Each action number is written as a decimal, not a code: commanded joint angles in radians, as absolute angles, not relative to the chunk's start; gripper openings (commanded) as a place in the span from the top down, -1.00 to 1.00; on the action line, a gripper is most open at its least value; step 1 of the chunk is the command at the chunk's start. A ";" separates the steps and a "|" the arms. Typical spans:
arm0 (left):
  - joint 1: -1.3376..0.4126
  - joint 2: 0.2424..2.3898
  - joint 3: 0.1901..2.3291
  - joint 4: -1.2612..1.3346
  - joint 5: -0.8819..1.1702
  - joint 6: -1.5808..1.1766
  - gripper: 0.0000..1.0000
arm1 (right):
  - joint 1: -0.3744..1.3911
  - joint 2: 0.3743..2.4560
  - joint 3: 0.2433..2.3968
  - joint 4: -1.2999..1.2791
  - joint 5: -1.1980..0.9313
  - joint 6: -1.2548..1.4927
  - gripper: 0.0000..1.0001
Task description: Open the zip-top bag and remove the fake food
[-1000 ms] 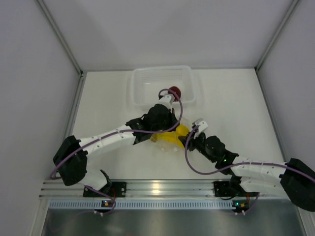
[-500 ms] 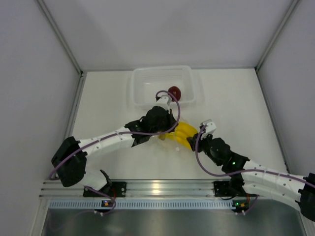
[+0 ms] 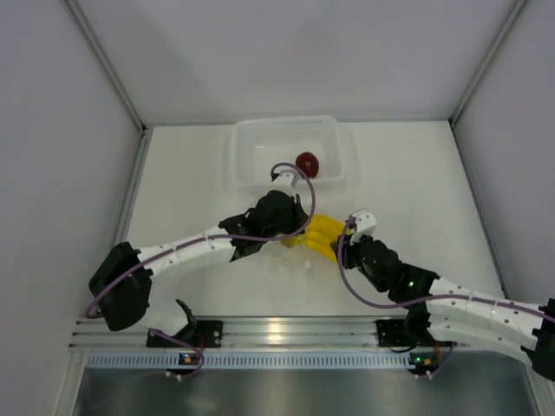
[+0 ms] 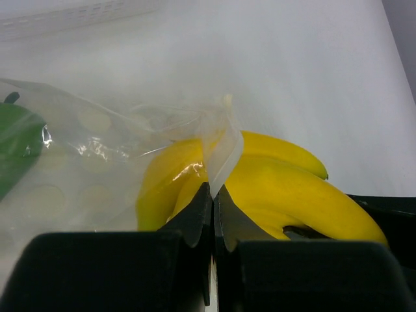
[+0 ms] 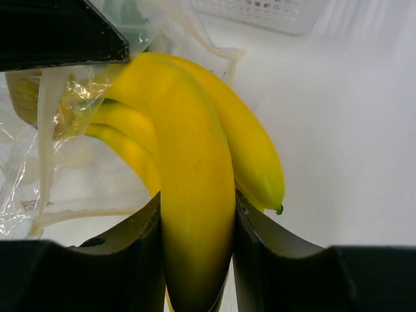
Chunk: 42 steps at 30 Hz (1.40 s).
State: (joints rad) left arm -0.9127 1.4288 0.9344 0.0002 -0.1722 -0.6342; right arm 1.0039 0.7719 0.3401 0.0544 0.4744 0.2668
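White table (image 3: 416, 191), seen from above. Translucent rectangular tray (image 3: 243, 139) at the far middle of the table, holding the dark red fruit (image 3: 307, 163) near its right side. Zip-top bag (image 4: 97, 149), clear film with pale dots, held up off the table by the left gripper, just in front of the tray. Left gripper (image 4: 212, 195): jaws clenched on a flap of the bag's edge. Right gripper (image 5: 197, 214): jaws grasping one finger of the yellow banana bunch (image 5: 195, 195). The bunch lies at the bag's mouth, its tips bare, its stem end apparently within the film. Green piece (image 4: 16, 146) inside the bag, at the left of the left wrist view.
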 commanded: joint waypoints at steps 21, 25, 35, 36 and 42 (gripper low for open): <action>-0.914 1.249 0.769 0.037 -0.414 -0.810 1.00 | 1.046 0.483 0.646 -0.457 0.672 0.344 1.00; -0.914 1.226 0.749 0.038 -0.393 -0.821 1.00 | 1.045 0.491 0.709 -0.440 0.747 0.279 1.00; -0.914 1.111 0.689 0.037 -0.295 -0.834 1.00 | 0.749 0.951 0.995 -0.146 0.286 0.089 1.00; -0.914 1.109 0.690 0.035 -0.273 -0.824 1.00 | 0.656 0.992 1.012 -0.070 0.220 0.071 1.00; -0.914 1.112 0.725 0.037 -0.135 -0.799 1.00 | 0.543 1.406 1.270 0.089 0.132 -0.150 0.99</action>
